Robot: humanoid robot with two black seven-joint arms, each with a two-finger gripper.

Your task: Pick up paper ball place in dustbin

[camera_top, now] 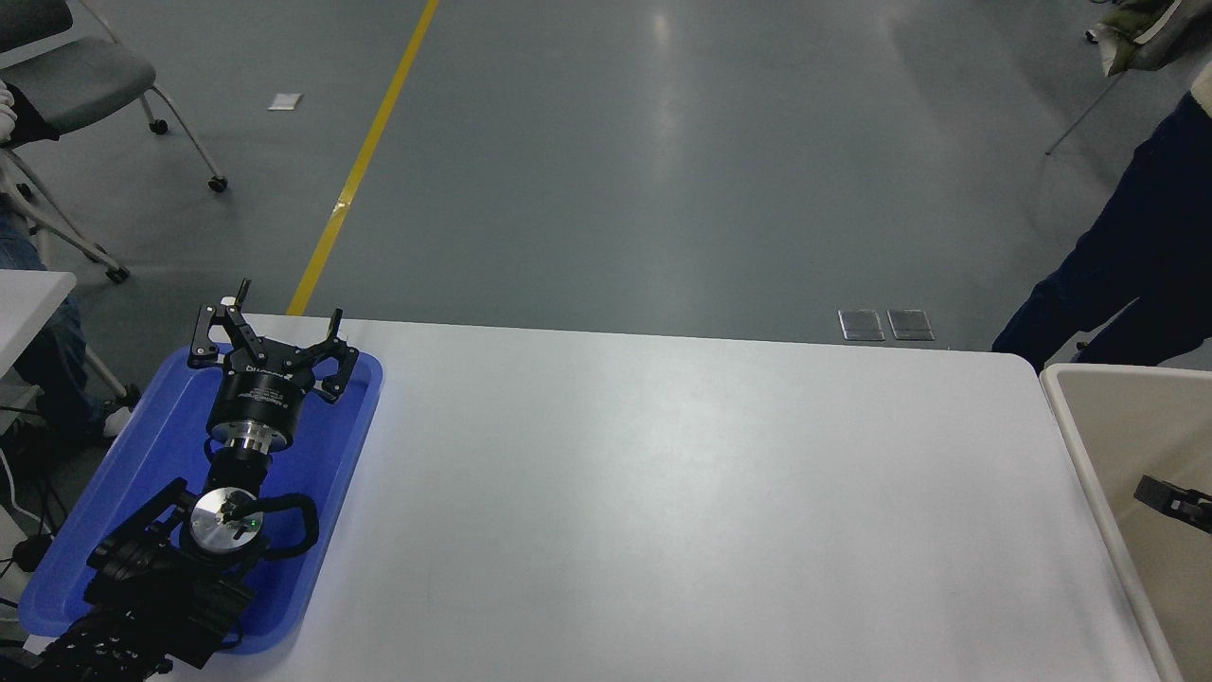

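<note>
The cream-beige dustbin (1068, 409) stands off the table's right end, cut off by the picture's right edge. Only a small black part of my right gripper (1174, 500) shows, over the bin's inside at the right edge. No paper shows on it. The paper ball is out of view; I cannot see where it lies. My left gripper (279, 317) is open and empty, parked over the blue tray (350, 445) at the lower left.
The white table (663, 493) runs between the tray and the bin. A person's dark-clothed legs (1127, 256) stand by the bin's far corner. A wheeled chair (85, 85) is at the far left on the floor.
</note>
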